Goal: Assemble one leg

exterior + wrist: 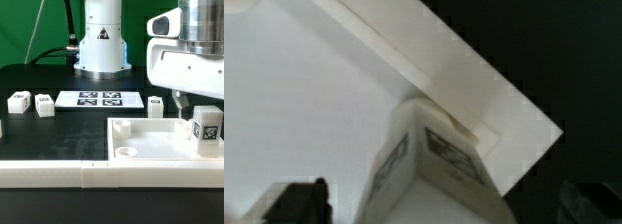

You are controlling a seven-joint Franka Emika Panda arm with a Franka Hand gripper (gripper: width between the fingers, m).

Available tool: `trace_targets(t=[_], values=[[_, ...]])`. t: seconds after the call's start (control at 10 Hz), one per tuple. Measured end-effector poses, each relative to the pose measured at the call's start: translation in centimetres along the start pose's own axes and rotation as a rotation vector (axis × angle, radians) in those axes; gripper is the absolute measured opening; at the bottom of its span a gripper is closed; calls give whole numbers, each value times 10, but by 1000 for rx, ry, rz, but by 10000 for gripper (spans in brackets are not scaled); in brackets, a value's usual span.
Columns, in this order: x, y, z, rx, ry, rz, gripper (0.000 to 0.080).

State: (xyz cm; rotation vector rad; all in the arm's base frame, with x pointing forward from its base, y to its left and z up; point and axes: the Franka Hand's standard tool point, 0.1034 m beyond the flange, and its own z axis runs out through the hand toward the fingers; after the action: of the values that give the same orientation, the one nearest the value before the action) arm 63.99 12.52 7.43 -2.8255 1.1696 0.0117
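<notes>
The leg [207, 125], a small white post with a black-and-white marker, stands upright at the near right corner of the large white panel [150, 140] on the exterior view's right. My gripper [196, 106] hangs over it. One finger [180, 100] shows beside the leg with a small gap; the other is hidden. In the wrist view the leg [434, 165] rises from the panel's corner [491, 115] between the dark fingers [295, 203], with gaps on both sides. The gripper looks open around the leg.
The marker board [98, 98] lies on the black table before the robot base [102, 45]. Two loose white legs [18, 101] [44, 103] sit to its left and another [155, 103] to its right. A round socket [126, 152] shows in the panel.
</notes>
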Motion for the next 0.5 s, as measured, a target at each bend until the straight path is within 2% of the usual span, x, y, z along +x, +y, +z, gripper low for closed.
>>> trace_targets(t=[0.3,0.5], values=[[-4,-2,0,-39,7,-329,649],[-1,-2,-2,-51,7,-525,649]])
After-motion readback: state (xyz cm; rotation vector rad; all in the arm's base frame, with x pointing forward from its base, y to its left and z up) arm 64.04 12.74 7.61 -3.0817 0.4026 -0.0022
